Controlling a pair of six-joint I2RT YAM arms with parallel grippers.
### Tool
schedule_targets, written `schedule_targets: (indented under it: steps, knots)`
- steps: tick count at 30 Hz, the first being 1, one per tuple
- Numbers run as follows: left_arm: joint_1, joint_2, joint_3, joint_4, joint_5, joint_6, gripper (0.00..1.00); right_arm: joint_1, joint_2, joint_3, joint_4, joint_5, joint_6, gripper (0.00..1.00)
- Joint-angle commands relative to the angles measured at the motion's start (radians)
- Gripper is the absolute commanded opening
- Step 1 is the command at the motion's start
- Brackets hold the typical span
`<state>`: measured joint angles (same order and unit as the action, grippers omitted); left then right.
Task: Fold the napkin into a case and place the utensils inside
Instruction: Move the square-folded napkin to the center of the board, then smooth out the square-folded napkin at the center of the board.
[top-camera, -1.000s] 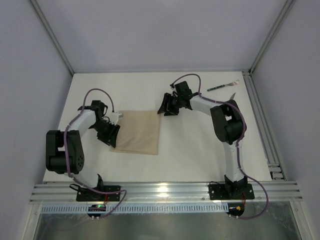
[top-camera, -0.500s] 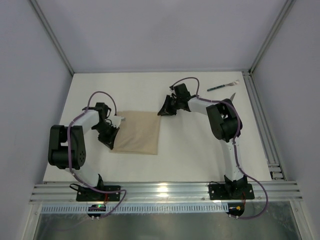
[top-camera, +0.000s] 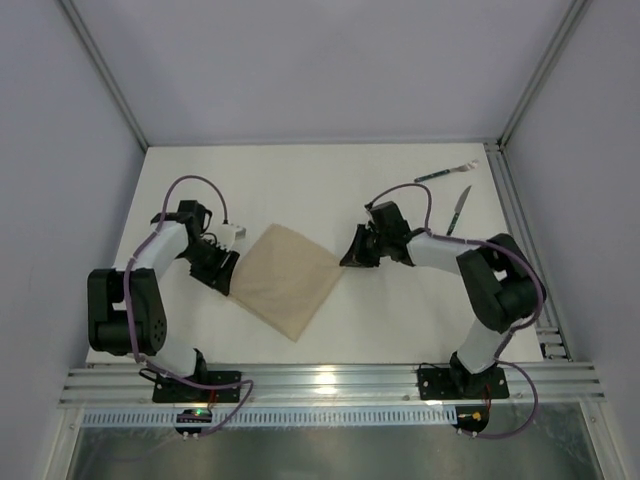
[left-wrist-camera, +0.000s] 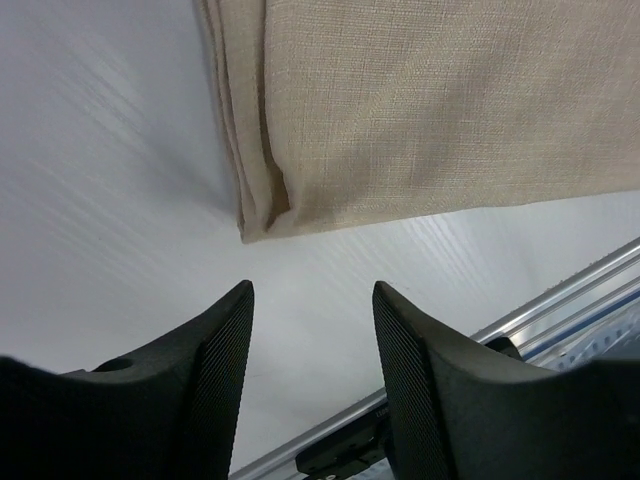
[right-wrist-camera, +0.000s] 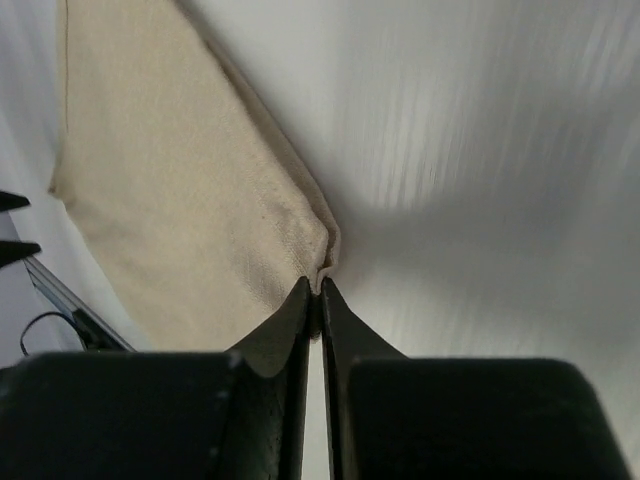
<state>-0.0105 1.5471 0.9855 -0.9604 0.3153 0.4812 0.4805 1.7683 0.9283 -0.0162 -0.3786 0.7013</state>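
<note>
1. Right wrist view: right gripper (right-wrist-camera: 313, 292) has its two fingers pressed together on the tip of one corner of the napkin (right-wrist-camera: 170, 180). Cloth bunches slightly at the pinch point, and the rest spreads away to the left over the white table (right-wrist-camera: 480, 130).
2. Top external view: right gripper (top-camera: 350, 258) sits at the right-hand corner of the napkin (top-camera: 288, 282). The beige-tan cloth lies flat, turned like a diamond, between the two arms in the middle of the table (top-camera: 300, 180).
3. Left wrist view: left gripper (left-wrist-camera: 312, 300) has its fingers apart with bare table between them. Nothing is held. A corner of the napkin (left-wrist-camera: 420, 100) lies just beyond the fingertips, not touching them. A doubled, folded edge shows along its left side.
4. Top external view: left gripper (top-camera: 222, 274) stands just beside the napkin's left edge.
5. Outward: fork (top-camera: 445, 174) and knife (top-camera: 458, 208), both with dark handles, lie at the far right of the table, well apart from the napkin.
6. Near edge: a metal rail (left-wrist-camera: 560, 305) runs behind the left gripper's fingers.
</note>
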Motion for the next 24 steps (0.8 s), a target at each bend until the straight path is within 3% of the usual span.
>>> schedule_targets:
  steps: [1, 2, 5, 6, 11, 16, 19, 24]
  knots:
    - [0.007, -0.05, 0.045, -0.032, 0.079, 0.034, 0.54, 0.082, -0.165, -0.123, -0.049, 0.092, 0.006, 0.1]
    - [0.006, -0.05, 0.047, -0.032, 0.085, 0.033, 0.55, 0.102, -0.214, -0.144, -0.121, 0.11, -0.014, 0.26]
    - [0.006, -0.033, 0.042, -0.026, 0.093, 0.033, 0.56, 0.129, -0.263, -0.111, -0.255, 0.135, -0.078, 0.56]
    - [0.006, -0.028, 0.041, -0.021, 0.093, 0.031, 0.56, 0.121, -0.282, -0.088, -0.34, 0.165, -0.107, 0.58]
    - [0.007, -0.012, 0.048, 0.024, 0.091, 0.004, 0.53, 0.102, -0.204, 0.223, -0.442, 0.233, -0.324, 0.56]
    - [0.006, -0.007, 0.045, 0.106, 0.047, -0.033, 0.42, 0.102, 0.113, 0.579, -0.449, 0.147, -0.394, 0.3]
    - [0.007, 0.011, 0.039, 0.123, 0.039, -0.036, 0.4, 0.104, 0.276, 0.755, -0.487, 0.12, -0.413, 0.31]
    - [0.006, 0.047, 0.021, 0.169, 0.013, -0.036, 0.47, 0.116, 0.445, 0.911, -0.502, 0.072, -0.402, 0.4]
